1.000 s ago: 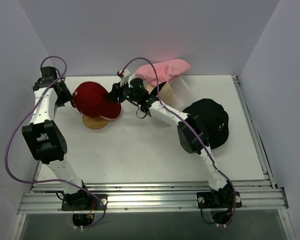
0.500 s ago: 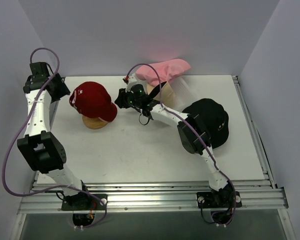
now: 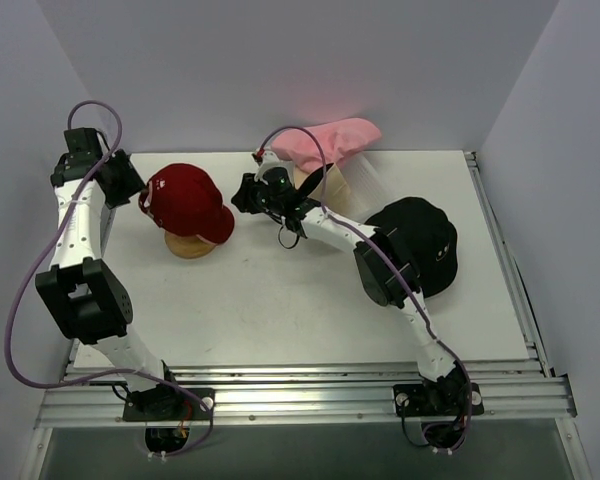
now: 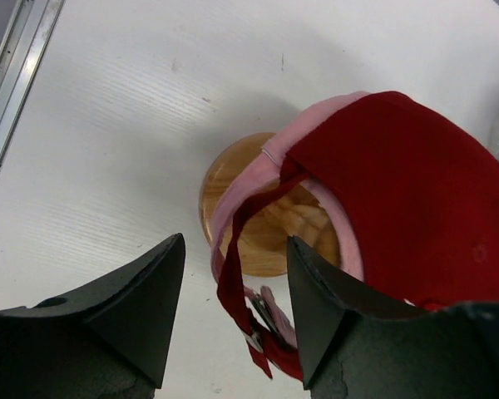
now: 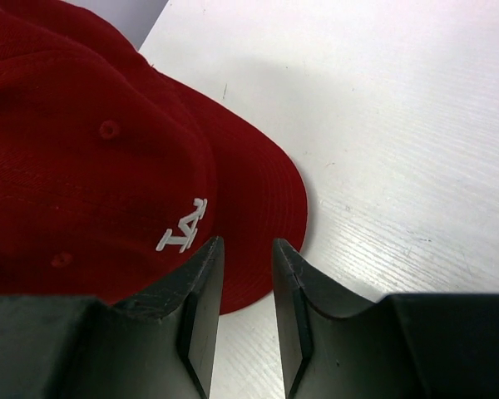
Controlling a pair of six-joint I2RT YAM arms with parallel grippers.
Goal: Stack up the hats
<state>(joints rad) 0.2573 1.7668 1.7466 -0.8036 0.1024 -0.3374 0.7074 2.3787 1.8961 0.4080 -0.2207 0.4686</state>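
White table (image 3: 280,300), walled on three sides, both arms reaching toward its back-left part.

Right arm (image 3: 380,265): stretched from the near right across to the back centre, wrist turned left.

Left arm (image 3: 80,240): standing along the left edge, wrist turned right.

Black bucket hat (image 3: 425,240): flat on the table by the right edge, partly behind the right arm's elbow.

Pink cap (image 3: 330,140): at the back edge, centre, raised above the tabletop. White basket (image 3: 358,183) just under and beside it. Something tan sits below it too, mostly hidden by the right arm.

Red cap (image 3: 185,200): back-left part of the table, seated on top of the wooden stand (image 3: 188,246), brim toward the right arm. Left wrist view shows its pink inner band peeking out around the stand.

Left gripper (image 4: 235,243): jaws well apart, nothing between them. It hangs just left of the red cap, clear of the fabric as far as I can tell.

Right gripper (image 5: 247,243): jaws drawn close with a narrow gap, nothing caught in it. It sits just above the edge of the red brim, beside the cap's right side.

Red strap (image 4: 258,332): dangling from the cap's back with a small metal buckle.

White mark (image 5: 183,229): stitched on the cap's front, near the right gripper's fingers.
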